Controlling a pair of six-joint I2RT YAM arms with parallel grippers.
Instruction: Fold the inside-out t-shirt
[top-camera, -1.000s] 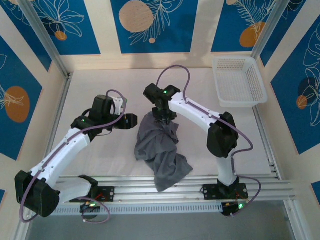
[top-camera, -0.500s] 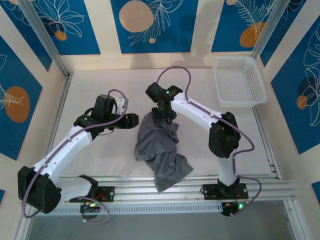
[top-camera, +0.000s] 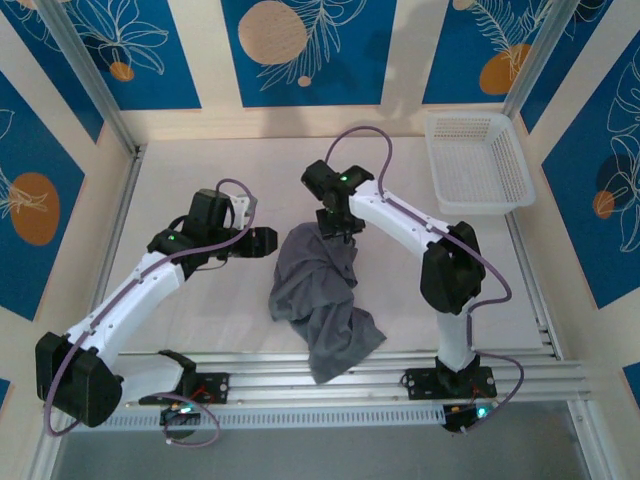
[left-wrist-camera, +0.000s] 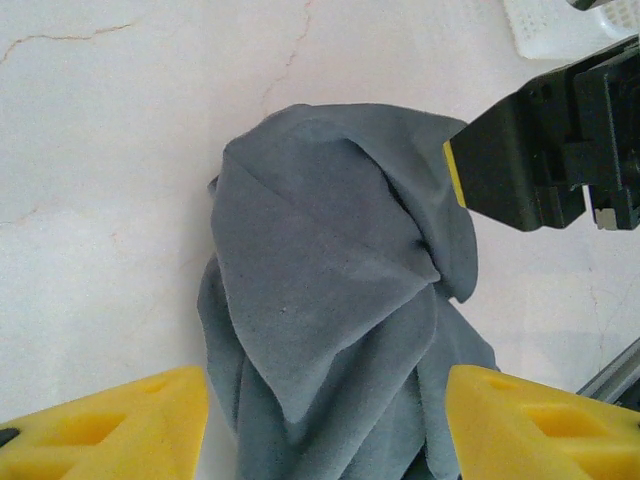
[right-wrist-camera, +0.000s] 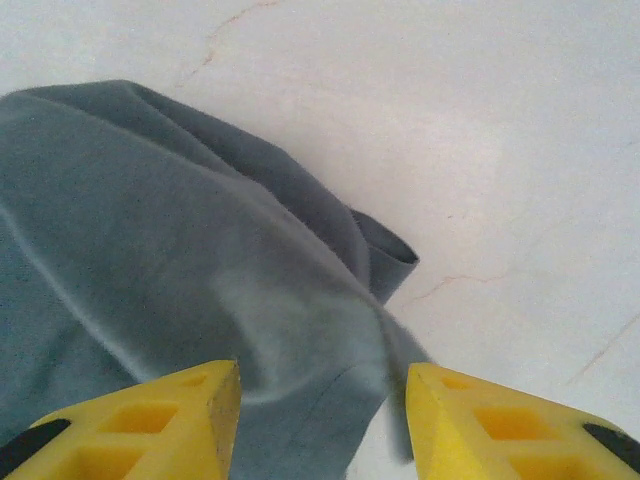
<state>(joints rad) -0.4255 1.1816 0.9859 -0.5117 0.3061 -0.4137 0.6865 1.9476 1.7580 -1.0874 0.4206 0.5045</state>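
The right gripper (top-camera: 345, 228) is still over the top of the inside-out t-shirt (top-camera: 320, 295) and has drifted a little to the right, and the cloth still lies in a heap. Its jaws stand spread and empty now, the wrist view showing the grey fabric lying loose below and between the yellow fingers (right-wrist-camera: 190, 410). The left gripper (top-camera: 262, 243) hovers just beside the shirt's upper left, jaws also spread wide, nothing pinched.

The shirt sits crumpled mid-table, its lower tail spilling over the metal rails (top-camera: 260, 375) at the near edge.

It looks like the spreading step. To do it well, each gripper should probably find a true edge, a hem or shoulder, not a fold in the middle, and draw outward together so the heap opens flat.

There is bare table (top-camera: 200, 180) to the left and at the back; the white basket (top-camera: 520, 165) stands well apart in the far right corner, so pulling away from the rails seems safest
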